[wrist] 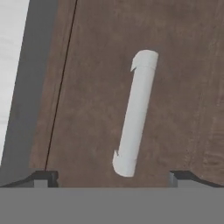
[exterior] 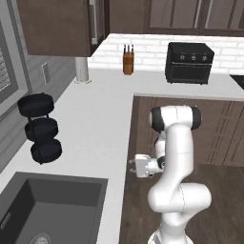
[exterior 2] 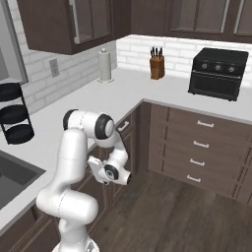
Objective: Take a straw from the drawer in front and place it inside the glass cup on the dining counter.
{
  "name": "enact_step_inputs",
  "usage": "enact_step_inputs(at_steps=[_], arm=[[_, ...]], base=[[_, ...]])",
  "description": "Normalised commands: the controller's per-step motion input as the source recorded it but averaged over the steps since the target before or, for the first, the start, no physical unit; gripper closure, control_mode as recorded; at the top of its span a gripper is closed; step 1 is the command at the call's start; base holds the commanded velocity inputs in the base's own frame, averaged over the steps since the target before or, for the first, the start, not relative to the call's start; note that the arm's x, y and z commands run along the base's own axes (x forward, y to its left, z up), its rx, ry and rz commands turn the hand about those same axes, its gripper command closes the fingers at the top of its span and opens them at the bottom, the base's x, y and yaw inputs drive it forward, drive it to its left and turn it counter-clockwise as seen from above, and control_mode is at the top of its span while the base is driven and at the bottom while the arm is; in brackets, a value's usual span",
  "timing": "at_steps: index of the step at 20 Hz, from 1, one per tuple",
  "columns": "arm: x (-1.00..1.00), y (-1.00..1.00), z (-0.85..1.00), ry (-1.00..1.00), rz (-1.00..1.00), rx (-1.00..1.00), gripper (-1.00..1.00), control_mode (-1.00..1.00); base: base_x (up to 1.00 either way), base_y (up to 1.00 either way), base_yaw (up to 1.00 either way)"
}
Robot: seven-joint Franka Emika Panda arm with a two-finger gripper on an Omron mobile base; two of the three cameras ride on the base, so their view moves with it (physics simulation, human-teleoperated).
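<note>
My gripper (exterior: 130, 167) (exterior 2: 91, 164) is held level, just below the edge of the pale worktop (exterior: 95, 124), and faces the dark brown cabinet fronts. The hand view looks straight at the shut drawer (wrist: 87, 87), a flat dark brown front with a short silver bar handle (wrist: 135, 113). My gripper (wrist: 113, 177) is open, one fingertip on each side of the handle, short of it and holding nothing. The straw, the glass cup and the dining counter are out of view.
A dark sink (exterior: 52, 200) is set into the worktop at my left, with a black tiered stand (exterior: 42, 128) behind it. At the back stand a knife block (exterior: 128, 61), a black toaster oven (exterior: 189, 62) and a paper towel roll (exterior 2: 104, 65). More drawers (exterior 2: 197, 147) line the right run.
</note>
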Motion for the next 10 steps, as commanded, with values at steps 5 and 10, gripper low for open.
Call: enact_step_inputs(at_steps=[5, 10], arm=[[0.43, 0.14, -0.11, 0.04, 0.00, 0.01, -1.00, -1.00], [0.38, 0.19, -0.06, 0.03, 0.00, 0.00, -1.00, -1.00]], base=[[0.00, 0.00, 0.00], [0.00, 0.00, 0.00]])
